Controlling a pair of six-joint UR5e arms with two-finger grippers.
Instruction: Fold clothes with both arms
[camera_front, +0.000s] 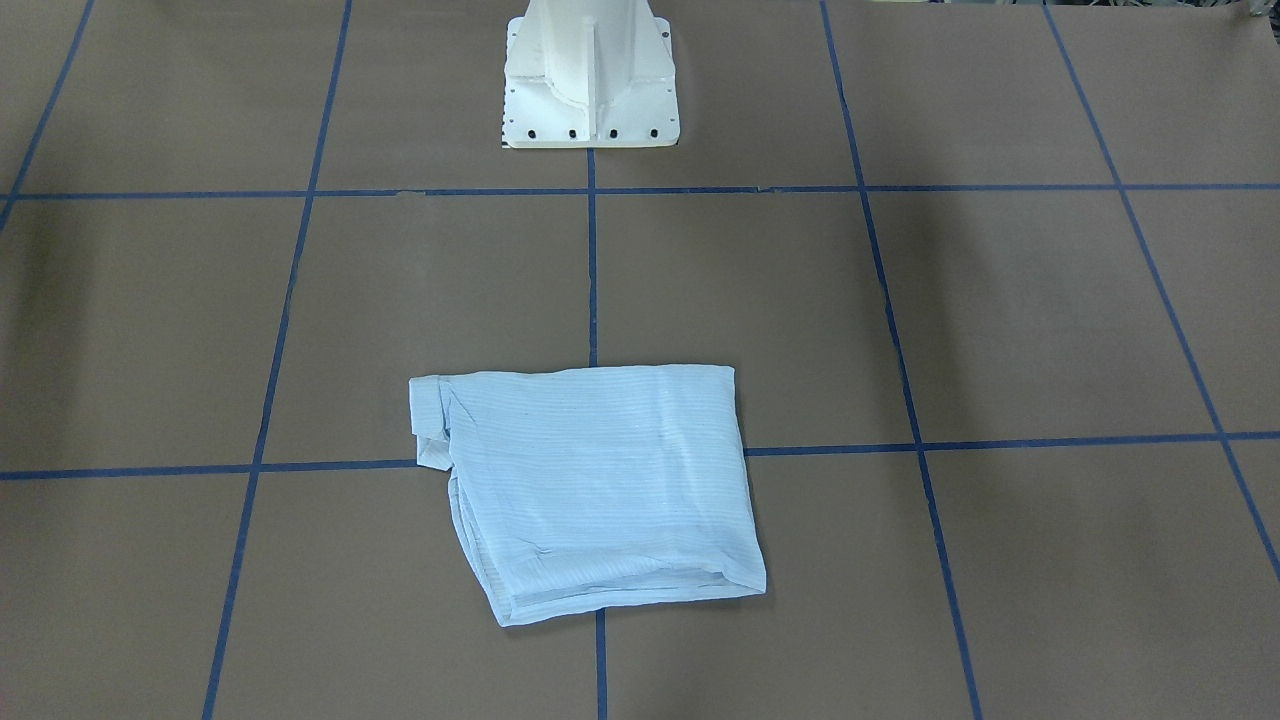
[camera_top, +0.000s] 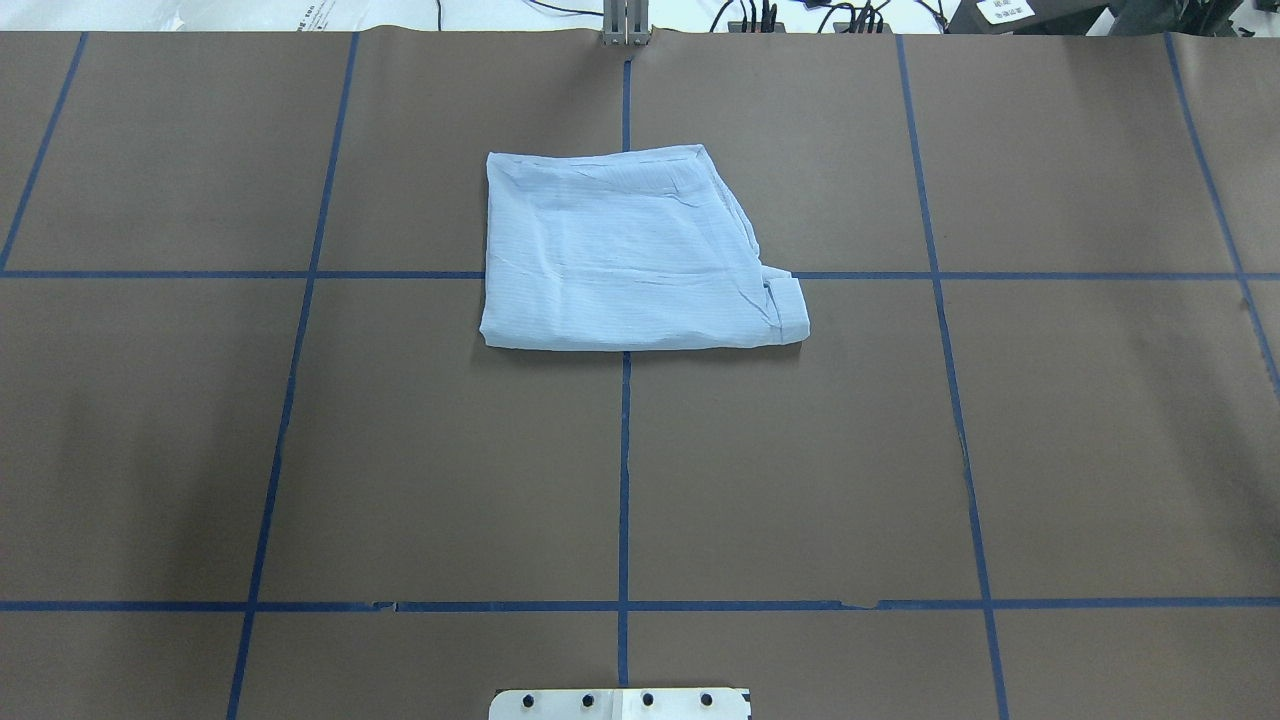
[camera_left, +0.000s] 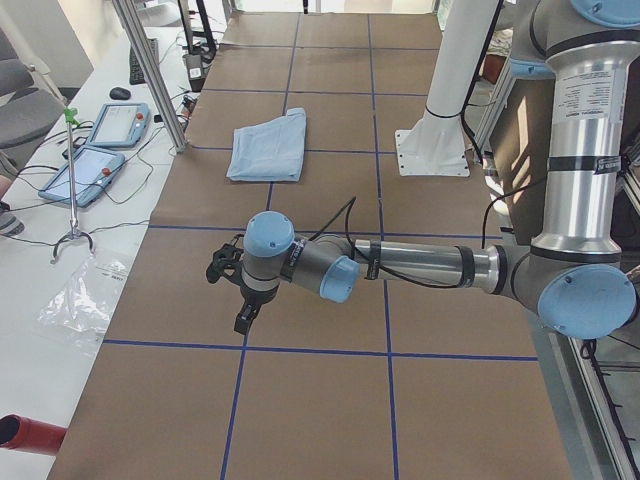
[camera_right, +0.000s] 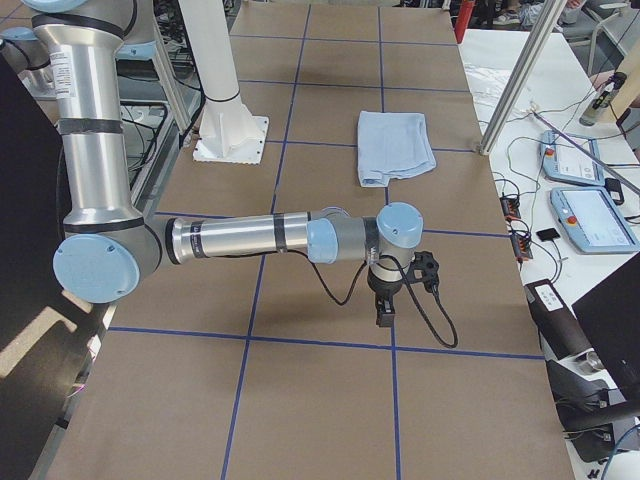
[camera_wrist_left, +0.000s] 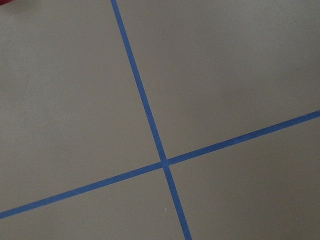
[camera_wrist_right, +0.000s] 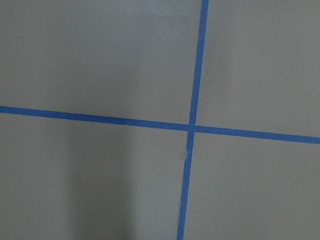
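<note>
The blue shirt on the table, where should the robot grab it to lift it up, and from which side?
Probably the long edge of the shirt nearest the robot, pinched from above near both corners. That edge looks like a smooth closed fold, while the far edge shows loose layers that could fall open. Come in from the robot's side, since the cloth lies flat.

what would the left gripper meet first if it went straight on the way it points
Probably the brown paper-covered table, near a crossing of blue tape lines: the black left gripper points down at it. The folded pale-blue shirt lies well aside.
</note>
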